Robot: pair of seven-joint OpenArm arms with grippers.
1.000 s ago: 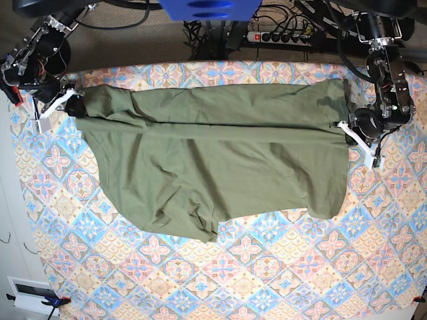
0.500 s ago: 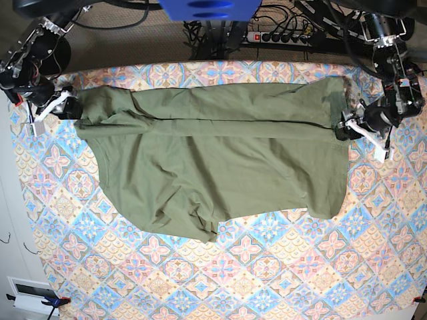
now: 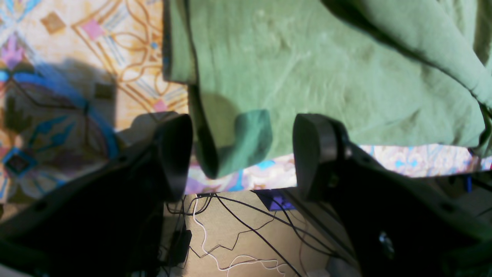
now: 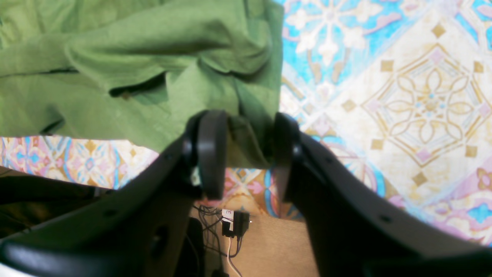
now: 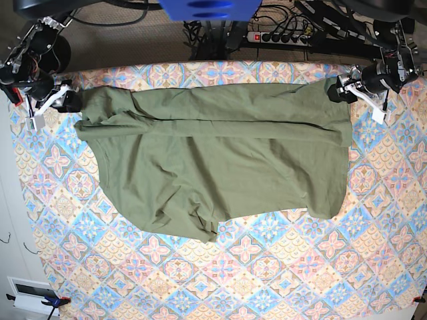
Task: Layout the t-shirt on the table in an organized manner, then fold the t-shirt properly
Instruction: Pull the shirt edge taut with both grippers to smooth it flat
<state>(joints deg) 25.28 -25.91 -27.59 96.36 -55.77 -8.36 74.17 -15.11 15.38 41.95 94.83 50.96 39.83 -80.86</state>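
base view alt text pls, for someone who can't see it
An olive-green t-shirt lies spread sideways on the table, covered in a blue, pink and cream floral tile cloth, with a long fold ridge across its upper part. The right end effector sits at the shirt's left edge in this view, the left end effector at its upper right corner.

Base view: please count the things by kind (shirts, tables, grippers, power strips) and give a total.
Shirts: 1, the green t-shirt
Tables: 1, the table with the tiled cloth
Grippers: 2, the left gripper and the right gripper
Power strips: 1, the power strip
Total: 5
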